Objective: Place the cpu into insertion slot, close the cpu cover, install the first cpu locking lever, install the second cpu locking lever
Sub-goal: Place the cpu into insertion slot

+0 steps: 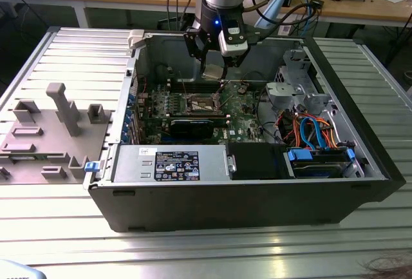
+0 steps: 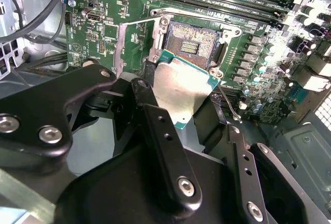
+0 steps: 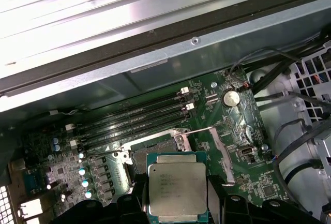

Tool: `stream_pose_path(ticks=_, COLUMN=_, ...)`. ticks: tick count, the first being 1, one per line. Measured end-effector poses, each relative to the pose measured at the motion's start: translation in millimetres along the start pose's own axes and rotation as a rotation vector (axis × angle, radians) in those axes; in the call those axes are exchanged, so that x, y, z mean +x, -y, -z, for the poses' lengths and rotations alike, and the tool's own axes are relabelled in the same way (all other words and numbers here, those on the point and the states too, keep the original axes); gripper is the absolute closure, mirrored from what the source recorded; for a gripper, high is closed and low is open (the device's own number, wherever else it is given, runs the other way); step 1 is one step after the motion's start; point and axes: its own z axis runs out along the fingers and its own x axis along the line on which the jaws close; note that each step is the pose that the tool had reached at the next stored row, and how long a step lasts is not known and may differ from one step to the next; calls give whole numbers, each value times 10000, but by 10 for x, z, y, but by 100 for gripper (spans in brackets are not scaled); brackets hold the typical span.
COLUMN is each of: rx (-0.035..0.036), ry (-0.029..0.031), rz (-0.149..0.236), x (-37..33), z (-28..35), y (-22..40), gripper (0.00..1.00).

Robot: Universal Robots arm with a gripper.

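Finds the hand (image 1: pixel 214 66) clamped on the cpu (image 2: pixel 181 92), black fingers (image 2: pixel 160 131) pressing two opposite green edges with the metal top bare between them. Judges the edge grip chosen to keep the chip's faces untouched and free to go down flat.

Places the cpu in the air over the insertion slot (image 2: pixel 194 43), clearly apart from it and not yet seated. Sees the socket contacts exposed and nothing in the slot.

Notes the cpu cover (image 2: pixel 119 48) standing open just beside the slot, presumably to keep the way down clear.

Locates the slot on the green board (image 1: pixel 248 108) inside the open computer case (image 1: pixel 225 202), toward the case wall nearest the bench's far edge in the exterior view. Records the case lying open side up near the middle of the bench (image 1: pixel 71 60).

Sees lines of print on the cpu top in the first wrist view, and a printed label (image 1: pixel 175 164) on the silver power supply box (image 1: pixel 129 163). Declines to read off either.
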Motion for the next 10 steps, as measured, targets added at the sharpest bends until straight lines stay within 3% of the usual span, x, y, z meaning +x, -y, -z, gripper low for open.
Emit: stream_pose_path(ticks=10, rx=-1, ry=5, rz=-69, x=0, z=-1, y=0, gripper=45)
